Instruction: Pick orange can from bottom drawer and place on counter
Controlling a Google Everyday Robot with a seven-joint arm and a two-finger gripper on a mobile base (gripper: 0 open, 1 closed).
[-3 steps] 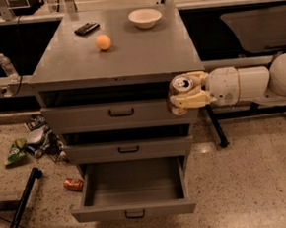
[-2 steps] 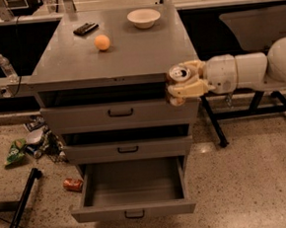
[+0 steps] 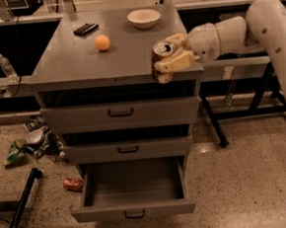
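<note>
The orange can [image 3: 163, 49] is gripped, slightly tilted, by the gripper [image 3: 162, 62], whose cream fingers close around its sides at the counter's [image 3: 75, 67] front right edge. Below, the bottom drawer [image 3: 135, 211] stands pulled open. Farther back on the counter lie an orange ball [image 3: 102, 42] and a white bowl [image 3: 144, 18]

Orange ball [image 3: 102, 42], white bowl [image 3: 144, 18], flat black object [image 3: 85, 28]; red can [image 3: 73, 184] on floor [image 3: 238, 187].

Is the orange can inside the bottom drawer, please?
No, the gripper holds the orange can at the counter front edge, above the bottom drawer.
</note>
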